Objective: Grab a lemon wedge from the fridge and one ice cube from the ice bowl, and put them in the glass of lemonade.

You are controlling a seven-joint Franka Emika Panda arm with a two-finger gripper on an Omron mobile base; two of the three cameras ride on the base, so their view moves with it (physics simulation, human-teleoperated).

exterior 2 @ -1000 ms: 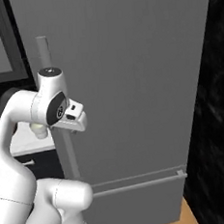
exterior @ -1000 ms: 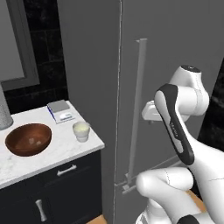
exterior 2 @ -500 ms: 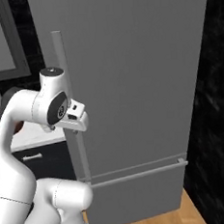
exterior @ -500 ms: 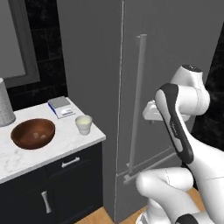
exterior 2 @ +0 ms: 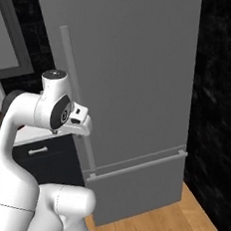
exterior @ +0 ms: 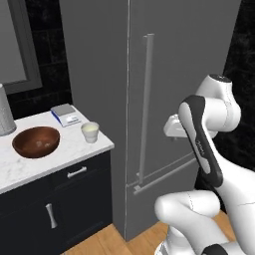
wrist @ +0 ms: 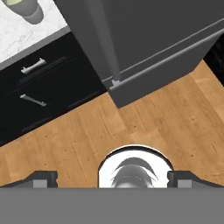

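The fridge [exterior: 189, 60] is seen closed, approx. centre of both base views, with its long vertical bar handle [exterior: 145, 99] running top to bottom along the door's left edge. The lemon wedge is judged to be inside, behind the shut door (not confirmable from these views).

The table [exterior: 30, 162], white marble over dark drawers, is located left of the fridge. On it the ice bowl [exterior: 36, 141] is set, with the glass of lemonade [exterior: 90, 132] just beside it on the fridge side, apart from it.

The gripper [wrist: 112, 177] is pointed down at the wood floor [wrist: 131, 127]; its fingers [wrist: 41, 177] are spread wide, nothing between them.

Key relation for the next move: the handle lies forward of the hand and slightly to the arm's left, its long axis vertical. The hand is judged to need re-orienting from floor-facing to fridge-facing, fingers straddling the bar horizontally, before the door can be pulled.
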